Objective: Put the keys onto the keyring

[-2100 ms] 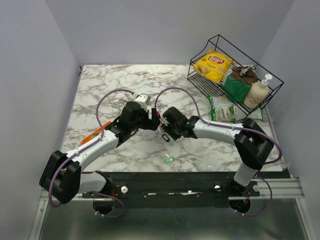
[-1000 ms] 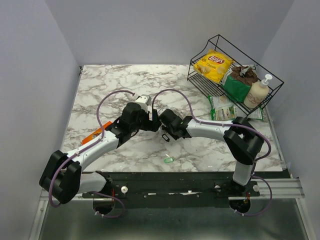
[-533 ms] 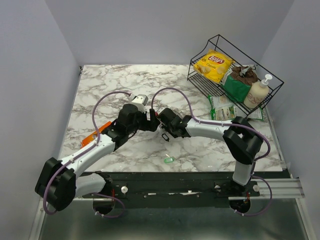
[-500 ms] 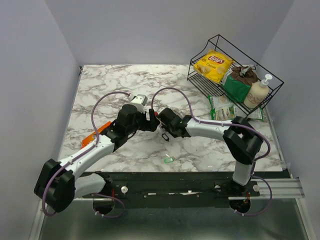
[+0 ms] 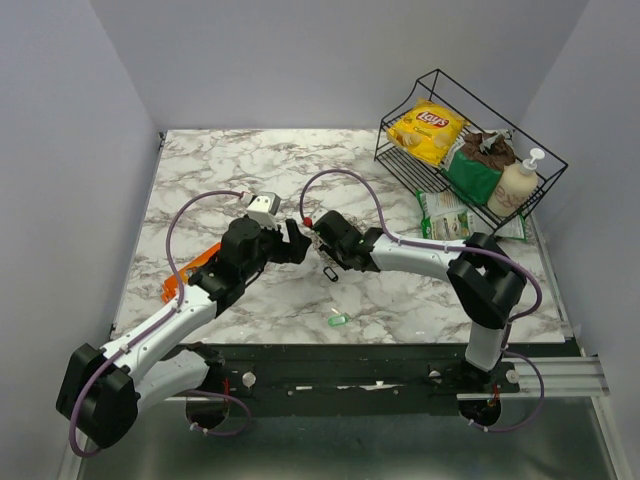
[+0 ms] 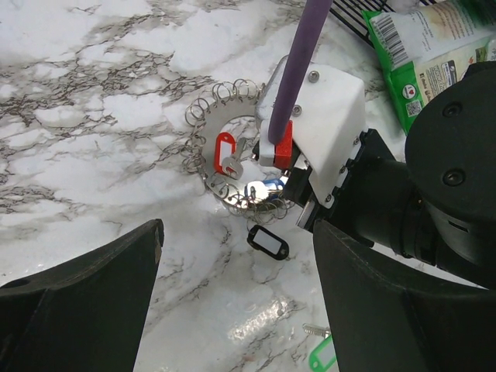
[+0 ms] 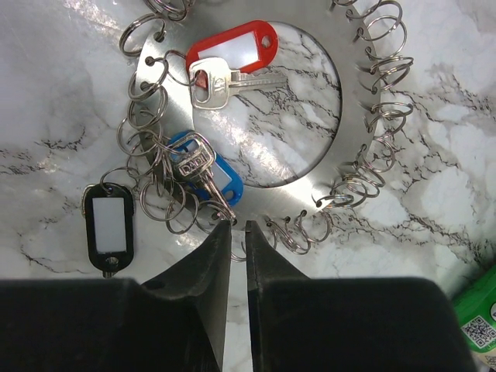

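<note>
Left hand (image 6: 236, 249) drew back from keyring (image 7: 271, 203), jaws wide | right hand (image 7: 239, 232) narrowed at its rim, grip unclear | red-tagged key (image 7: 225, 50) and blue-tagged key (image 7: 205, 174) hooked on keyring

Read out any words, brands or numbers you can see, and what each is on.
"Lay's": yellow chip bag.
"DAD", last letters unclear: silver key over the blue tag.
Green packet: barcode and print, too small to read.
Red tag insert: blank.

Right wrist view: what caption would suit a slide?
Right gripper, jaws nearly closed, at the rim of the flat silver keyring carrying a red-tagged key and a blue-tagged key.
</note>
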